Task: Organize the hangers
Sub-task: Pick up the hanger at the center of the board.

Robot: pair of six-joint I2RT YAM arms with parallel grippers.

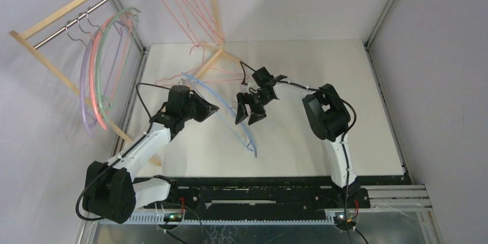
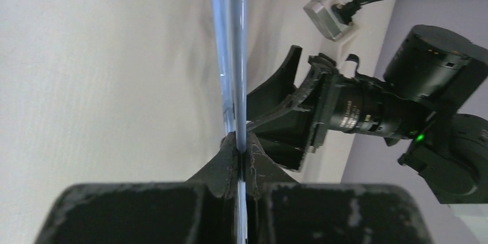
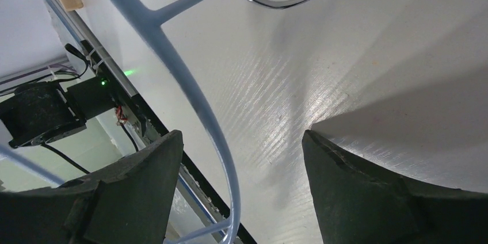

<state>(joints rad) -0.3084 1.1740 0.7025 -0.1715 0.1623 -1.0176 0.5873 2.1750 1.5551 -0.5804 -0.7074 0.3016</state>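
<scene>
The blue hanger [image 3: 193, 83] is out over the white table [image 1: 322, 71], between the two arms with its far end close to the foot of the wooden rack [image 1: 57, 10]. There the lilac, green and pink hangers [image 1: 99, 77] hang on the rod beside the pink-red wire hangers [image 1: 184, 2].

The left gripper [image 2: 240, 149] has its fingers pinched tight on the hanger's thin bar. The right gripper [image 3: 241, 140] stands wide open, a finger on either side of the hanger's other, curved bar and touching nothing.

From where I stand, the worry is that narrow pinch. It is a single hold on a slim, straight bar with most of the hanger's length hanging beyond it. I'd expect the hanger to swivel in the fingers if the arm swings quickly.

If the right gripper closes off-centre, it could nudge the hanger sideways and twist it out of the left one's hold. The far tip also sits close to the rack's foot and to the wire hangers lying on the table [image 1: 198, 71], so a careless sweep could snag them.

Seen from above, the hanger's long axis runs diagonally, from the far left near the rack's foot to the near right. Its metal hook [image 3: 270, 5] branches off mid-bar. I cannot tell whether the near tip touches the table.
</scene>
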